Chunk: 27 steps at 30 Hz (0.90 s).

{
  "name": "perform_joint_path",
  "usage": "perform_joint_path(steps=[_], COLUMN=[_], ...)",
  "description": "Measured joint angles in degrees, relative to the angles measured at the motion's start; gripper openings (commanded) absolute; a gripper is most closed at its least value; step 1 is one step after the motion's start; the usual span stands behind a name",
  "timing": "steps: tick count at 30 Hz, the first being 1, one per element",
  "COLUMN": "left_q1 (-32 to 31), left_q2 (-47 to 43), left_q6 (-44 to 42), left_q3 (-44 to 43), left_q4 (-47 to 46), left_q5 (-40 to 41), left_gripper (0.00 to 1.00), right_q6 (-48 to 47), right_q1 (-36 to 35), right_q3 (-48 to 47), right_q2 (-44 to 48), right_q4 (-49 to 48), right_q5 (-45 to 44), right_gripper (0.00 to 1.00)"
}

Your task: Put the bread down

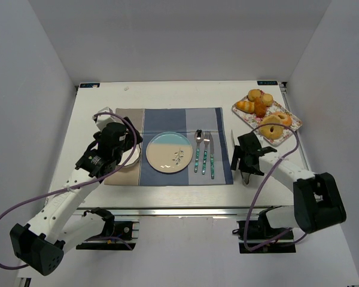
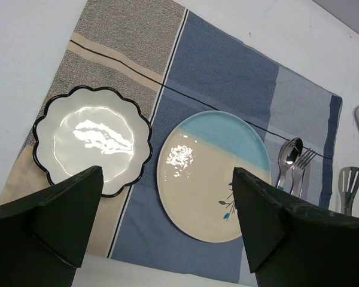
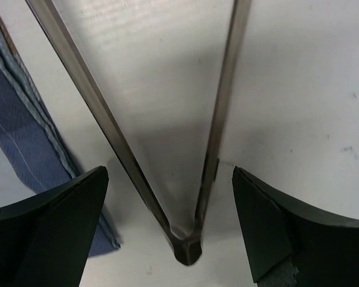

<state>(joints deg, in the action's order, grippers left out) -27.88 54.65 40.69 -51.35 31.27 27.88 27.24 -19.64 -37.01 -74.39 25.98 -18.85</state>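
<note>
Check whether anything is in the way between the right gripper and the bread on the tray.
Nothing visible is. Only bare table lies between the open right gripper and the tray holding the bread. The metal tongs lie flat directly beneath the gripper, not in that path.

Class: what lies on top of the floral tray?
Small rolls at its far end, ring-shaped breads nearer. The tray surface shows around them.

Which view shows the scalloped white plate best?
Left wrist: the scalloped plate shows almost whole. In the top view the left arm hides most of it; the right wrist view misses it.
</note>
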Motion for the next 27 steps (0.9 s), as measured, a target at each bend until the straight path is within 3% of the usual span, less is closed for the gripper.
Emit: perform_joint_path(steps=[7,14,16,21,23,27], left_q1=[0.0,0.0,0.0,0.0,0.0,0.0], left_q2=[-0.8,-5.7,-5.7,-5.0,-4.8,-4.8], left_q6=[0.1,0.5,0.6,0.8,0.8,0.9], left_q3=[0.0,2.3,2.3,2.3,2.3,2.3], left_q4=[1.1,1.5,1.4,1.6,1.8,1.7], left_q5=[3.0,6.8,7.4,7.8,7.8,7.9], left_gripper=[0.98,0.98,0.98,0.98,0.98,0.98], right_q6=[0.5,1.7,1.8,1.5,0.8,-0.9], right_q1=[0.0,1.3,2.3,3.6,3.6,3.6], right_q3=[-7.4,-9.0,-8.7,-8.0,-7.5,-6.6], right_q2=[-11.2,-13.8,-13.9,-13.7,-13.2,-9.9], right_q4=[-2.4,-6.0,-6.8,-9.0,-9.4,-7.8], right_q5=[-2.5,-3.1,-2.7,-1.7,-1.3,0.3], right_gripper=[0.89,0.88,0.84,0.53,0.46,0.43])
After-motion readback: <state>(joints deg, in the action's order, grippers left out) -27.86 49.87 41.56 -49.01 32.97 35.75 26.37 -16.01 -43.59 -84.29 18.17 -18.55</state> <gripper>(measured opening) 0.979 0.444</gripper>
